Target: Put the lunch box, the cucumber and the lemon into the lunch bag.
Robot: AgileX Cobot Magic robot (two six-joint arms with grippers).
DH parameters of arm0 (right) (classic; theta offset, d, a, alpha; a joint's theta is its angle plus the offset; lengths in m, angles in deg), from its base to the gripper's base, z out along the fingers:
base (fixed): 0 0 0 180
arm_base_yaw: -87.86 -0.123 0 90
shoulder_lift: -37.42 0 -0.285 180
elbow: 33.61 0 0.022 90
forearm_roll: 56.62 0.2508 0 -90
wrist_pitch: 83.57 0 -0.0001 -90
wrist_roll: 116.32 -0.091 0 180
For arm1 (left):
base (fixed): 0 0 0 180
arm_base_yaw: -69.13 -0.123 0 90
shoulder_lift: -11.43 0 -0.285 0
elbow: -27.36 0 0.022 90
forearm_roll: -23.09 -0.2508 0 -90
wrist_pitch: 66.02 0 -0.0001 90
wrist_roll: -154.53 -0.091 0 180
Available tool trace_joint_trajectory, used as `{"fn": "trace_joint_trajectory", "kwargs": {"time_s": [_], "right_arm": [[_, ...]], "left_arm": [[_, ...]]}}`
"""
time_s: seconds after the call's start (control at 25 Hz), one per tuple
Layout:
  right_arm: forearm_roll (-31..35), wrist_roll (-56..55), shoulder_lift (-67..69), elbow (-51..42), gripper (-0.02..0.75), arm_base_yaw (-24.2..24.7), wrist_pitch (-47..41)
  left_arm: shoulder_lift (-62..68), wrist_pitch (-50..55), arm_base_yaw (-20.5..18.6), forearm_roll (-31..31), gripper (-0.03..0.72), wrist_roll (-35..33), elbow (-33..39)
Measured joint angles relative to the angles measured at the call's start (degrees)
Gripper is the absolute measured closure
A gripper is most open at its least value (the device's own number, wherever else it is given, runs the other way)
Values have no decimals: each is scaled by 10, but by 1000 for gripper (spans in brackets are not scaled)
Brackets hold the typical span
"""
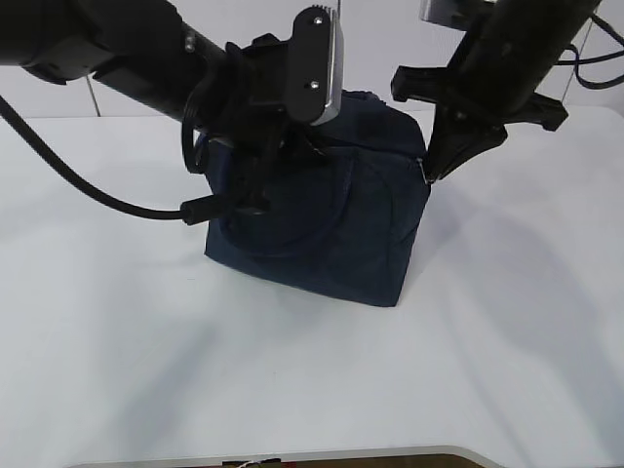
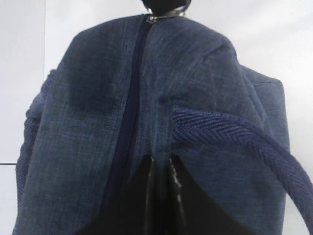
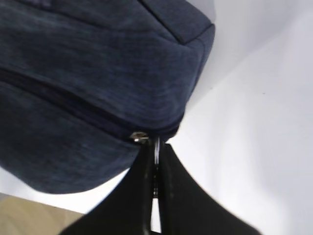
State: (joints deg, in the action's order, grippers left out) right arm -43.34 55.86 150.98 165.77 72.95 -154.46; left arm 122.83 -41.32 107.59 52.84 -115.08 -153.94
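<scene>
A: What does the exterior view show?

B: A navy lunch bag [image 1: 322, 219] stands on a white bench [image 1: 107, 361]. Its zipper looks closed along the top. The left end effector [image 1: 255, 190] grips the bag's top near its middle; the right end effector [image 1: 436, 168] meets its upper right corner. The lunch box, the cucumber and the lemon appear nowhere, so they are either inside the bag or out of frame; I cannot tell which.

A: And the left wrist view?

B: It looks along the bag's top. The left end effector [image 2: 161, 169] has its two dark fingers close together, pinching a fold of fabric near the middle of the lunch bag's top. The zipper [image 2: 131, 93] runs away to the metal ring pull [image 2: 165, 14] at the far end. A loop handle [image 2: 234, 134] crosses on the right.

A: The right wrist view?

B: The right end effector [image 3: 155, 159] is clamped on the ring pull [image 3: 156, 146], just beside the slider [image 3: 139, 137], at the end of the zipper track.

A: Which step is this?

B: Working the zipper, I judge. Next, the left keeps the bag steady while the right lets go of the pull.
</scene>
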Motion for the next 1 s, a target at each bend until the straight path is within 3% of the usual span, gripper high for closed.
{"fn": "trace_joint_trajectory", "kwargs": {"time_s": [0.36, 1.0], "right_arm": [[-21, -6, -8, 0, 734, 0, 5], [-45, -17, 0, 0, 733, 0, 12]], "left_arm": [[0, 1, -28, 4, 694, 0, 0], [0, -10, -33, 6, 694, 0, 0]]}}
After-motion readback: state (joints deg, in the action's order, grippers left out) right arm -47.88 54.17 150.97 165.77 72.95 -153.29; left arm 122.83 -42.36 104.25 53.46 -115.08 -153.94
